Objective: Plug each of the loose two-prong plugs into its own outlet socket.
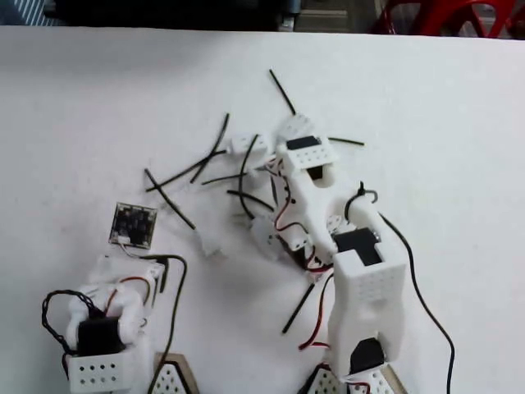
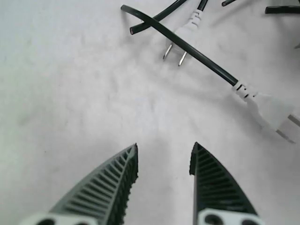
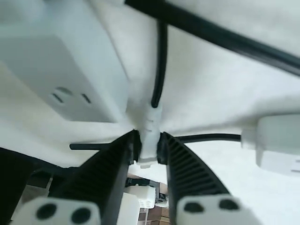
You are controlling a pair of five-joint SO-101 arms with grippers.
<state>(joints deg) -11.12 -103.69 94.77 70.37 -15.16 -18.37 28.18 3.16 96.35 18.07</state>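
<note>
My right gripper (image 3: 148, 143) is shut on a white two-prong plug (image 3: 150, 123) with a black cord, held just beside a white outlet socket (image 3: 61, 61) whose two slots face me. A second white outlet block (image 3: 279, 140) lies to the other side. In the high view this arm reaches to the table's middle, its gripper (image 1: 269, 164) next to an outlet (image 1: 248, 144). My left gripper (image 2: 164, 164) stands open over bare table. Ahead of it lie two loose white plugs, one (image 2: 185, 33) with its prongs toward me and one (image 2: 269, 108) farther to the side.
Several short black cords (image 1: 184, 172) cross each other around the middle of the white table (image 1: 426, 107). The left arm (image 1: 102, 328) sits folded at the near left edge. Loose plugs (image 1: 209, 244) lie between the two arms. Red and black arm wires (image 1: 316, 328) trail near the right arm's base.
</note>
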